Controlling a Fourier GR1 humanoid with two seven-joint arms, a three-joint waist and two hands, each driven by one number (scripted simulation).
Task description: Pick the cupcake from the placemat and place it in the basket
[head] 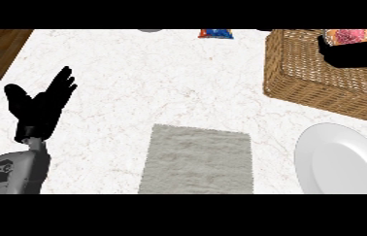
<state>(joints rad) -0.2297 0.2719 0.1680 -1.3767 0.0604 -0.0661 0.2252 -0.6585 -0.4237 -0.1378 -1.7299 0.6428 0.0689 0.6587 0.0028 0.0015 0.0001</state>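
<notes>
Cupcake (pixel 347 36) sits at the upper right, over the basket (pixel 305 82), clamped in the black right hand (pixel 342 54); left hand (pixel 39 106) rests at left, fingers straight and apart; grey placemat (pixel 197 160) lies lower centre; white plate (pixel 333 157) lower right.

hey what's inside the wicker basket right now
Over the basket, the black right hand holds the pink-topped cupcake at the top edge. The hand covers a small part of the basket, so anything beneath it cannot be seen.

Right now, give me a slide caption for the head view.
Right hand holds the cupcake over the basket; placemat bare, left hand resting open.
</notes>
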